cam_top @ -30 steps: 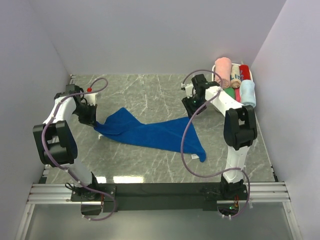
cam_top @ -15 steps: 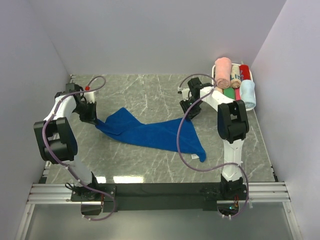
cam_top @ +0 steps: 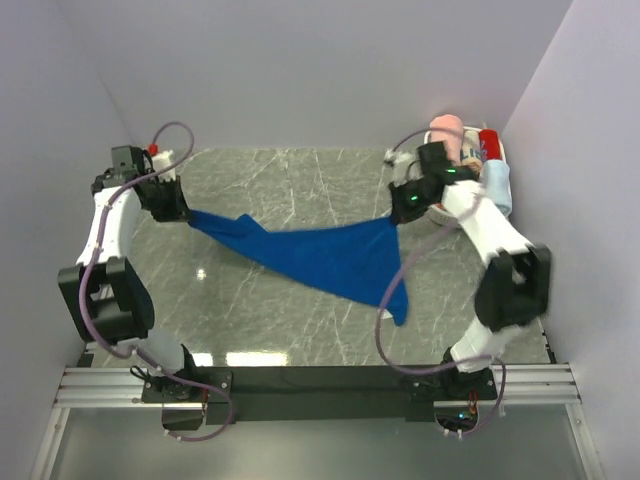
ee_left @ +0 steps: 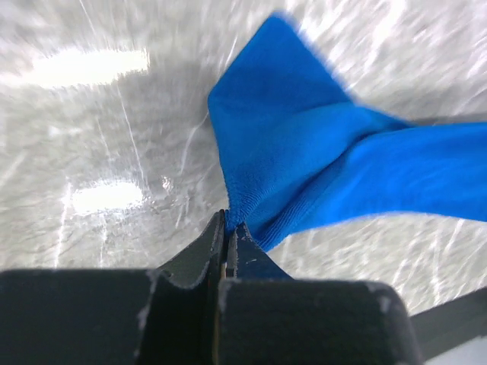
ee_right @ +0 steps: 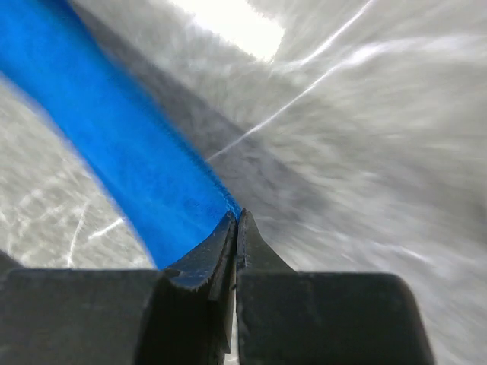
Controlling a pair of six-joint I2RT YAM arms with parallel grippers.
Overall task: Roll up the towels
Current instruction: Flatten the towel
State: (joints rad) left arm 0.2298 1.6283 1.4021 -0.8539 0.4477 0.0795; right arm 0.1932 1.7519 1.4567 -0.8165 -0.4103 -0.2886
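Towel in hand: deep royal blue terry cloth towel [cam_top: 320,255], strung across the middle of the grey marbled worktop [cam_top: 300,175] between the 2 arms.
Long axis: left to right. The far edge is slack from claw to claw, and the loose body has 2 free corners, 1 on the right arm's side and 1 near the left claw.
Left claw [cam_top: 186,213]: pinched tight on the towel's left corner, with cloth bunched at the tips.
Right claw [cam_top: 398,214]: pinched tight on the right corner.
Bearing: the towel lies inboard of both claws, so neither arm is nearer.
Next move (judgement): lower both ends together and pull that edge straight so the towel lies flat for rolling.
Other towel: pale sky blue terry towel [cam_top: 497,185], already a roll, far right, just beyond the right arm.
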